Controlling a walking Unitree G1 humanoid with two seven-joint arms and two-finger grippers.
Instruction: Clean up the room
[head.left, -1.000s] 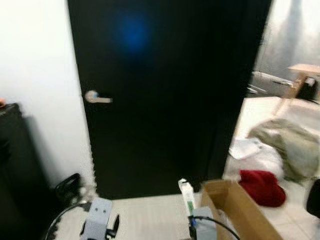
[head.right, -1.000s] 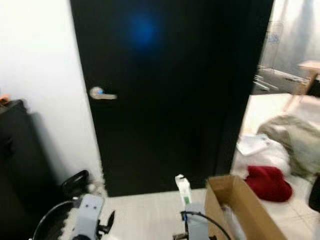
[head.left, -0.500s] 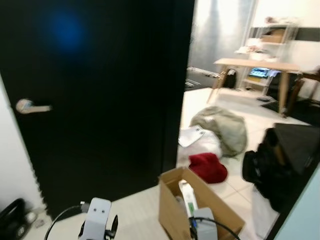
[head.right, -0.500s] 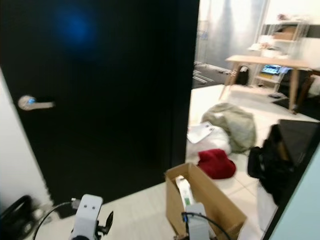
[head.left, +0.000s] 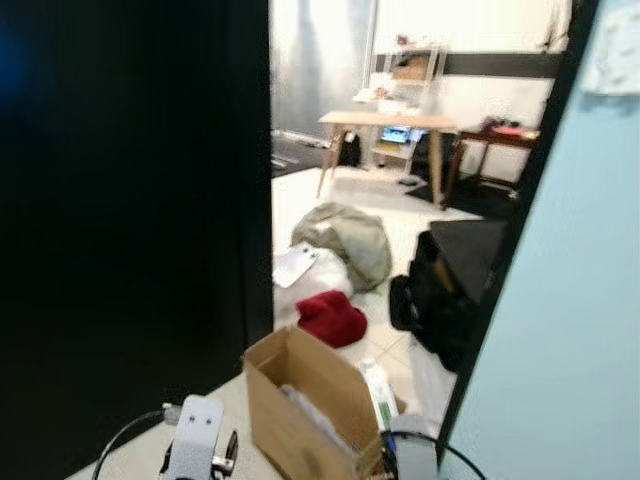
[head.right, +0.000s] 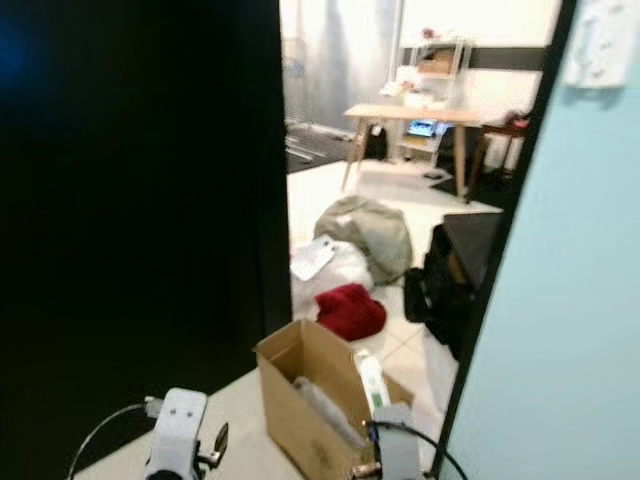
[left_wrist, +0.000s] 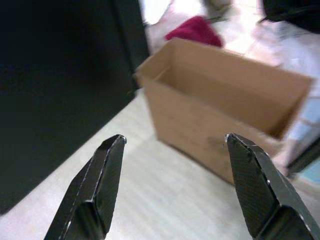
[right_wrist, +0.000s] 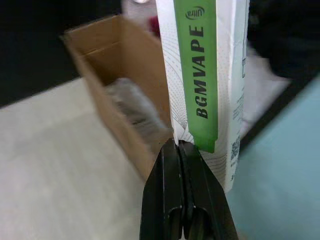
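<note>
Left gripper (left_wrist: 172, 142) was spread wide and empty, low over the floor beside the cardboard box (left_wrist: 225, 100). Right gripper (right_wrist: 178, 145) was clamped on a white-and-green carton (right_wrist: 205, 75), held at the box's right side.

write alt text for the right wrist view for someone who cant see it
The right gripper, its two black fingers pressed together, holds a white box with a green stripe reading BGMVAPE. Beyond it an open cardboard box with clear plastic inside stands on a pale floor, with a pale blue wall on one side.
</note>
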